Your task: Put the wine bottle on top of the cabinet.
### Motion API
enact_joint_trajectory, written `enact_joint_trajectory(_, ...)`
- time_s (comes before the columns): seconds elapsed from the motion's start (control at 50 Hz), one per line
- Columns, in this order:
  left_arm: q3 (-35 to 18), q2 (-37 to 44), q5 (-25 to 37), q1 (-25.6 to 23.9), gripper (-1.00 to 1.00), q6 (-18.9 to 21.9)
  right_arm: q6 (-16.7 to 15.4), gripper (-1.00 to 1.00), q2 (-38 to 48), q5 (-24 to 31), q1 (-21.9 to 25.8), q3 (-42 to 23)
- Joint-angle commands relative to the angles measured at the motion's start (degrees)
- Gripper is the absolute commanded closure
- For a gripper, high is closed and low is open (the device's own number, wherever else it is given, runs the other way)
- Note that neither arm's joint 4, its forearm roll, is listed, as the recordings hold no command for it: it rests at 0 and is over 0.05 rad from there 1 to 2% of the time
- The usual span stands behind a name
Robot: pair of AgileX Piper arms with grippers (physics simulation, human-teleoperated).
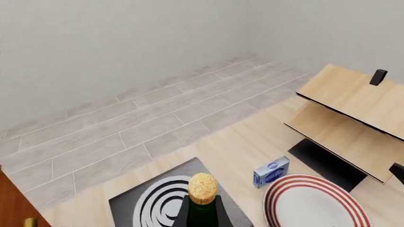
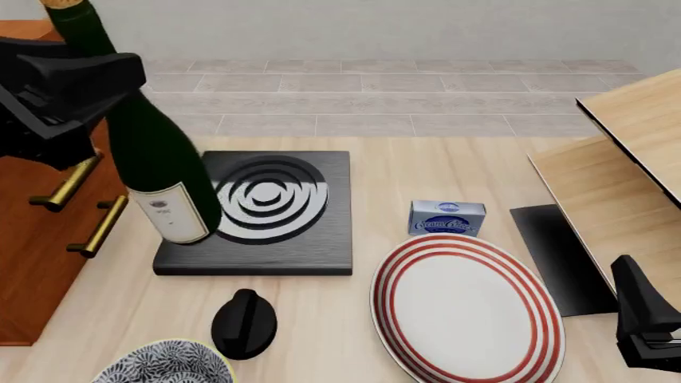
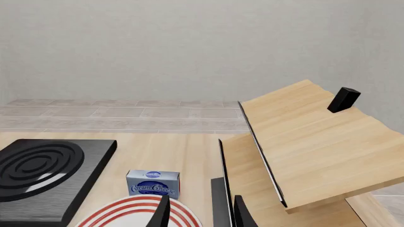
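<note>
The wine bottle (image 2: 159, 167), dark green with a white label and tan cork, hangs tilted in the air at the left of the front view. Its base is over the left edge of the black hob. My left gripper (image 2: 91, 92) is shut on its upper body, beside the cabinet (image 2: 32, 239), which is reddish-brown with brass handles. In the left wrist view the cork and neck of the wine bottle (image 1: 203, 189) and a corner of the cabinet (image 1: 13, 205) show. My right gripper (image 3: 202, 215) is open and holds nothing, low at the front right (image 2: 642, 319).
A black hob (image 2: 277, 207) with white rings lies in the middle. A cream cheese box (image 2: 447, 217), a red-striped plate (image 2: 468, 311), a black knob-shaped object (image 2: 242, 323) and a patterned bowl (image 2: 165, 369) lie nearby. Pale wood panels (image 2: 627, 159) over a black mat (image 2: 559, 255) stand at the right.
</note>
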State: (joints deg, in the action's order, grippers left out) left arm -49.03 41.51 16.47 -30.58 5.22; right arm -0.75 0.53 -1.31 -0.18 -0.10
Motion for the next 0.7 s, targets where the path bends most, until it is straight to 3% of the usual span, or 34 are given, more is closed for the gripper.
enact_joint_trajectory(0.02, -4.3, 0.8, 4.6, 0.5, 1.00, 2.2, 0.0, -1.00, 0.0, 0.0, 0.0, 0.0)
enact_joint_trajectory(0.7, -16.2, 4.6, 14.7, 3.2, 1.00, 4.3, 0.0, -1.00, 0.0, 0.0, 0.0, 0.0)
